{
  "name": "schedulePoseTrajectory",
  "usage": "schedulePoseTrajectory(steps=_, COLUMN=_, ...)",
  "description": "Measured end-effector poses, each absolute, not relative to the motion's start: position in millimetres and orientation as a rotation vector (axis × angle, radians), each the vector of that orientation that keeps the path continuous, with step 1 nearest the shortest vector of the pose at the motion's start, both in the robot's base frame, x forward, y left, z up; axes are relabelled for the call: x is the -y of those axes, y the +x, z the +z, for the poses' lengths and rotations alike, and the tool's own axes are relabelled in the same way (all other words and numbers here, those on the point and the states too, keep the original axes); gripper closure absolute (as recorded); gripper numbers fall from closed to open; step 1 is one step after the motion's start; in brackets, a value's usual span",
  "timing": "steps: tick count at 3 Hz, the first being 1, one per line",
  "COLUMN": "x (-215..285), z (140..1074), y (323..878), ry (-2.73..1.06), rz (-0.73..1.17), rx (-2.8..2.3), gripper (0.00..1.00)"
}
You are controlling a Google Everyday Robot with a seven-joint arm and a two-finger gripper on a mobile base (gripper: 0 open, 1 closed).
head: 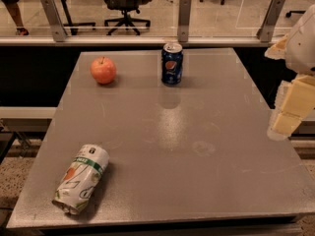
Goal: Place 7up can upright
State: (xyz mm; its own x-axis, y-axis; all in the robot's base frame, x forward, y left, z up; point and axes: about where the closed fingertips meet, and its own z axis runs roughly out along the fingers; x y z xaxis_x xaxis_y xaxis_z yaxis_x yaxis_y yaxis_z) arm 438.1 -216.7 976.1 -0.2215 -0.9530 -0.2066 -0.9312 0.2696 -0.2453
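The 7up can [81, 185] lies on its side in the lower left of the frame, near the front edge of the grey worktop [197, 146]. Its long axis runs from lower left up toward the right, steeply. One end faces the front edge, and the other points toward the middle of the worktop. The body is white-silver and dented, with green lettering, a red dot and a green band near the far end. The band's writing is too small to read.

A dark blue Pepsi can [172, 64] stands upright at upper centre, with a red apple [103, 70] to its left. The hand [286, 116] hangs at the right edge, off the worktop and well apart from the can. It is wide open.
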Motion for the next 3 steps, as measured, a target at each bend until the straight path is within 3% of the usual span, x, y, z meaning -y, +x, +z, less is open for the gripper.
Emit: schedulePoseTrajectory(steps=3, x=172.2, z=973.2, y=455.6, ry=-1.815, rz=-0.048, rx=-2.094, gripper=0.0)
